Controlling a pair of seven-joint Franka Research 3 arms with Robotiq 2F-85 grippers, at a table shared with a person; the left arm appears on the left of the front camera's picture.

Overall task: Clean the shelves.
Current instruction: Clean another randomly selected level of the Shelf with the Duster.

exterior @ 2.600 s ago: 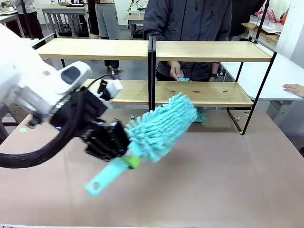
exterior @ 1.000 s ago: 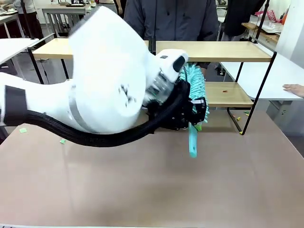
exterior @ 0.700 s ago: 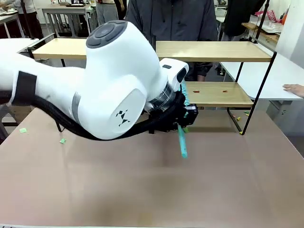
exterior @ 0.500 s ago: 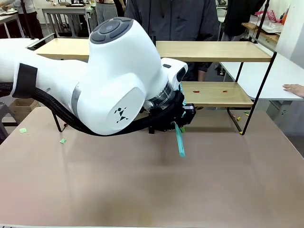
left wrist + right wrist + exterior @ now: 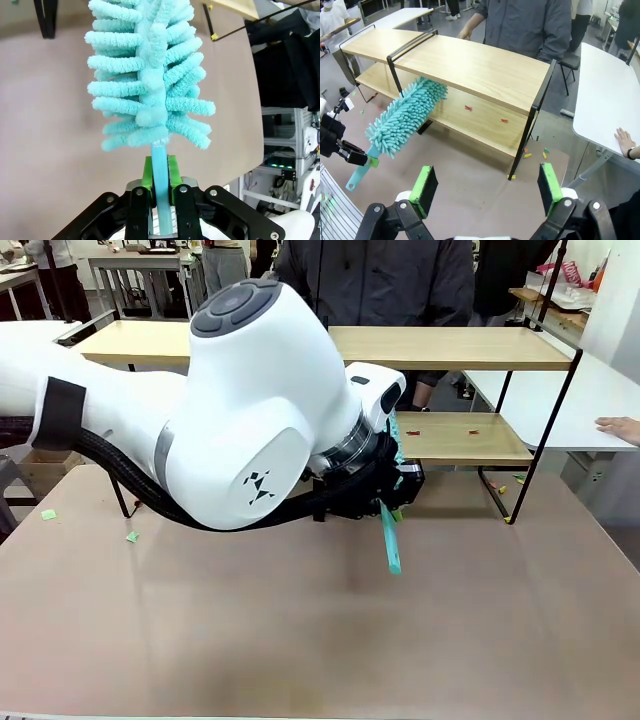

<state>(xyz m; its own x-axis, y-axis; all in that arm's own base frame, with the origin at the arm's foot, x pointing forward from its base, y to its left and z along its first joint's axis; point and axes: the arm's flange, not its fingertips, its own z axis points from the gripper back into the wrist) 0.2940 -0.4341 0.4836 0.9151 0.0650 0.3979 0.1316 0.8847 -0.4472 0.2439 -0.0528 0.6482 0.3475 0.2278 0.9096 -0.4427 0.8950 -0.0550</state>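
Shelves [image 5: 470, 67] stood at the far side of the table [image 5: 300, 640], and their stiff wood boards looked likely to take firm wiping. The left pincer [image 5: 159, 172] was clamped on the slim handle of the light, soft duster [image 5: 150, 75], whose head reached between the boards. The right pincer [image 5: 486, 189] hung wide open, empty.

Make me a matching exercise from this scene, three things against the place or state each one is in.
Things:
1 duster
2 right claw
3 red scraps

States:
A open, holding nothing
B lying on a lower board of the shelves
C handle clamped in the shut left claw

Pairs: 1-C, 2-A, 3-B.
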